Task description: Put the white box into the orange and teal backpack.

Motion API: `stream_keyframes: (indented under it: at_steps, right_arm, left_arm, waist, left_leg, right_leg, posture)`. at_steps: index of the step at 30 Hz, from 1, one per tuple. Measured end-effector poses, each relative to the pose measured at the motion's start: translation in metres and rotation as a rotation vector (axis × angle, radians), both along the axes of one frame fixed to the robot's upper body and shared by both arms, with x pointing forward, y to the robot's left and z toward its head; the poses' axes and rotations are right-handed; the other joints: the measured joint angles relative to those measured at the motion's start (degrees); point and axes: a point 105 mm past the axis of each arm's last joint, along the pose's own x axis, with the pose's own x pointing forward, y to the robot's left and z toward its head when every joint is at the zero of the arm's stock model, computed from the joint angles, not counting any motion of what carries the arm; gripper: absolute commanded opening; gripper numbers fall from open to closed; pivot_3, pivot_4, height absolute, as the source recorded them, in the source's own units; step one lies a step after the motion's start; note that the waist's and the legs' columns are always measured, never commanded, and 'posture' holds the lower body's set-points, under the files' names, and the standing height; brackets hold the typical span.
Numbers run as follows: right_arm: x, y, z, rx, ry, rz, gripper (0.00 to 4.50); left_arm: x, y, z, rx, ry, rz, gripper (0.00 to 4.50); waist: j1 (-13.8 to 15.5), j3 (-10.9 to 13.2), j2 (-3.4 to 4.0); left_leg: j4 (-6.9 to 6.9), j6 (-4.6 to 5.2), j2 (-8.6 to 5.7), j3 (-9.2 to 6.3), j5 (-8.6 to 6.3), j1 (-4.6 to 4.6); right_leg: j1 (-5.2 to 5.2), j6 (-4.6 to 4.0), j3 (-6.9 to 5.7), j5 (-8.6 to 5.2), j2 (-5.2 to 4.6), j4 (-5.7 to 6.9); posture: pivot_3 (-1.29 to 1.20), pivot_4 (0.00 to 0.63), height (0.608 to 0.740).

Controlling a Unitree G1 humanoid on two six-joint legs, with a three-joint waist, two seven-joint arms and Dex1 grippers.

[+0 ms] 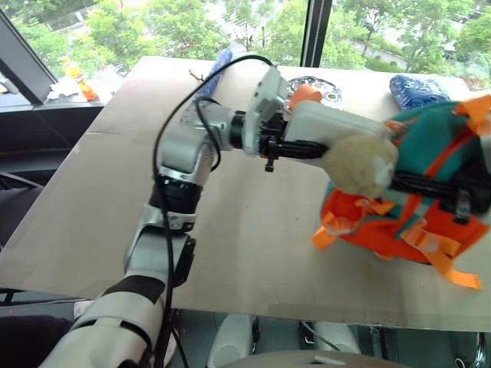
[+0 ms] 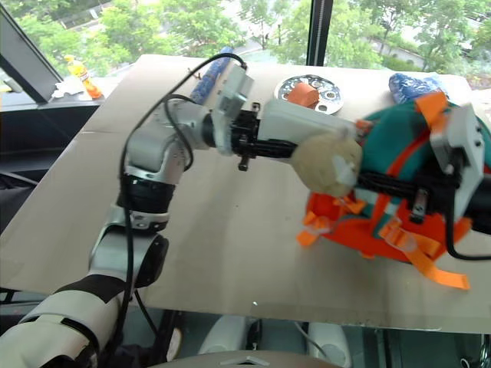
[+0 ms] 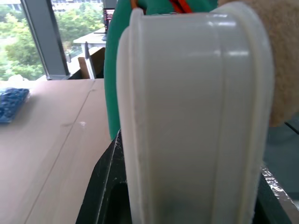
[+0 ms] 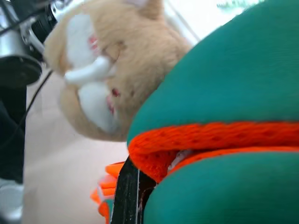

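While the pale brown cardboard-covered table (image 1: 253, 253) by the windows runs off frame, the small orange and teal fabric backpack (image 2: 391, 192), right gripper (image 2: 383, 184) clamped on it, is behind the flat white plastic box (image 1: 337, 126)'s far end; left gripper (image 1: 295, 147) holds the box; beige plush charm (image 2: 326, 165) overlaps both.

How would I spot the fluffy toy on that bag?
Find the orange and teal backpack on the tan table. On its side facing the flat white plastic box held in the left pincer hangs a round beige plush charm, the one furry thing there.
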Motion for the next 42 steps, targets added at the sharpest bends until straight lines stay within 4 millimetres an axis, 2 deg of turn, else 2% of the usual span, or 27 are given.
stream_keyframes:
  at_steps: [2, 3, 7, 10, 13, 20, 21, 23, 25, 28, 29, 36, 40, 42]
  right_arm:
    - [0.003, 0.006, -0.008, -0.019, 0.019, 0.017, 0.10]
    - [0.002, 0.009, -0.017, -0.033, 0.041, 0.023, 0.10]
    - [-0.014, 0.022, -0.039, -0.047, 0.095, 0.063, 0.10]
    - [-0.021, 0.027, -0.044, -0.057, 0.097, 0.076, 0.10]
    - [-0.025, 0.027, -0.054, -0.040, 0.129, 0.039, 0.10]
    - [-0.026, 0.028, -0.055, -0.036, 0.123, 0.002, 0.10]
    - [-0.025, 0.028, -0.055, -0.032, 0.121, -0.005, 0.00]
    - [-0.024, 0.028, -0.056, -0.026, 0.122, -0.014, 0.00]
    - [-0.024, 0.028, -0.058, -0.010, 0.130, -0.020, 0.00]
    - [-0.025, 0.028, -0.060, 0.010, 0.135, -0.022, 0.00]
    - [-0.026, 0.028, -0.060, 0.011, 0.135, -0.021, 0.00]
    - [-0.022, 0.018, -0.057, 0.029, 0.121, -0.068, 0.00]
    - [-0.015, 0.011, -0.050, 0.055, 0.108, -0.091, 0.00]
    - [-0.013, 0.010, -0.049, 0.059, 0.108, -0.095, 0.00]
  left_arm:
    - [-0.002, 0.002, -0.005, 0.024, 0.011, 0.034, 1.10]
    - [-0.004, 0.000, -0.014, 0.050, 0.032, 0.049, 1.10]
    - [-0.013, -0.022, -0.045, 0.138, 0.102, 0.038, 1.10]
    - [-0.018, -0.030, -0.050, 0.166, 0.105, 0.025, 1.10]
    - [-0.018, -0.055, -0.062, 0.207, 0.079, 0.026, 1.10]
    - [-0.009, -0.095, -0.081, 0.258, 0.083, 0.031, 1.10]
    - [-0.006, -0.099, -0.082, 0.260, 0.080, 0.038, 1.89]
    - [-0.003, -0.102, -0.084, 0.261, 0.063, 0.042, 2.42]
    - [0.000, -0.104, -0.087, 0.262, 0.035, 0.036, 3.42]
    - [0.002, -0.099, -0.083, 0.245, 0.043, 0.036, 4.39]
    - [0.004, -0.092, -0.080, 0.242, 0.056, 0.038, 4.48]
    - [0.008, -0.036, -0.065, 0.294, 0.117, 0.043, 4.48]
    - [0.007, -0.002, -0.043, 0.213, 0.234, 0.024, 4.48]
    - [0.010, 0.001, -0.038, 0.195, 0.225, 0.038, 4.48]
  waist:
    - [0.4, 0.0, 0.02]
    - [0.9, 0.0, 0.02]
    - [2.5, 0.0, 0.02]
    - [2.6, 0.0, 0.02]
    - [2.9, 0.0, 0.04]
    - [2.7, -0.1, 0.05]
    - [2.8, -0.1, 0.05]
    - [3.0, -0.1, 0.04]
    - [3.0, -0.1, 0.04]
    - [2.8, -0.1, 0.04]
    - [2.7, -0.1, 0.04]
    - [1.0, -0.1, 0.05]
    - [1.2, 0.0, 0.05]
    - [1.4, 0.0, 0.05]
  left_leg:
    - [0.00, 0.00, 0.00, -0.11, 0.00, -0.12]
    - [0.03, 0.00, -0.01, -0.19, 0.00, -0.25]
    - [0.83, 0.04, -0.12, -0.75, -0.03, -1.04]
    - [0.83, 0.07, -0.29, -0.74, -0.04, -0.89]
    - [0.86, 0.04, -0.38, -0.89, -0.02, -0.65]
    - [0.84, 0.07, -0.54, -0.86, -0.04, -0.67]
    - [0.85, 0.07, -0.57, -0.90, -0.04, -0.70]
    - [0.85, 0.09, -0.61, -0.92, -0.05, -0.71]
    - [0.87, 0.11, -0.63, -0.92, -0.05, -0.71]
    - [0.86, 0.11, -0.61, -0.93, -0.05, -0.70]
    - [0.86, 0.10, -0.59, -0.92, -0.05, -0.70]
    - [0.83, 0.10, -0.46, -0.94, -0.05, -0.67]
    - [0.84, 0.10, -0.45, -0.99, -0.05, -0.70]
    - [0.84, 0.10, -0.47, -1.02, -0.05, -0.71]
  right_leg:
    - [-0.01, 0.00, -0.08, 0.00, -0.01, 0.02]
    - [-0.03, 0.01, -0.14, 0.00, -0.02, -0.01]
    - [-0.19, 0.08, -0.36, -0.03, -0.02, -0.02]
    - [-0.11, 0.09, -0.27, -0.02, -0.10, -0.05]
    - [0.12, 0.09, -0.34, -0.04, -0.09, 0.02]
    - [0.08, 0.09, -0.27, -0.04, -0.05, 0.01]
    - [0.09, 0.09, -0.31, -0.04, -0.07, -0.01]
    - [0.09, 0.09, -0.31, -0.04, -0.12, -0.01]
    - [0.10, 0.09, -0.30, -0.04, -0.13, -0.01]
    - [0.09, 0.09, -0.30, -0.04, -0.13, 0.01]
    - [0.07, 0.09, -0.29, -0.04, -0.12, 0.02]
    - [0.03, 0.10, -0.21, -0.04, -0.07, 0.05]
    - [0.02, 0.10, -0.25, -0.04, -0.07, 0.03]
    - [0.03, 0.11, -0.28, -0.05, -0.08, 0.02]
  posture:
    - [0.00, 0.150, 0.731]
    - [0.00, 0.150, 0.731]
    - [0.00, 0.150, 0.731]
    - [0.00, 0.150, 0.731]
    - [0.00, 0.150, 0.731]
    - [0.00, 0.150, 0.731]
    - [0.00, 0.150, 0.731]
    - [0.00, 0.150, 0.731]
    - [0.00, 0.150, 0.731]
    - [0.00, 0.150, 0.731]
    - [0.00, 0.150, 0.731]
    - [0.00, 0.150, 0.731]
    - [0.00, 0.150, 0.731]
    - [0.00, 0.150, 0.731]
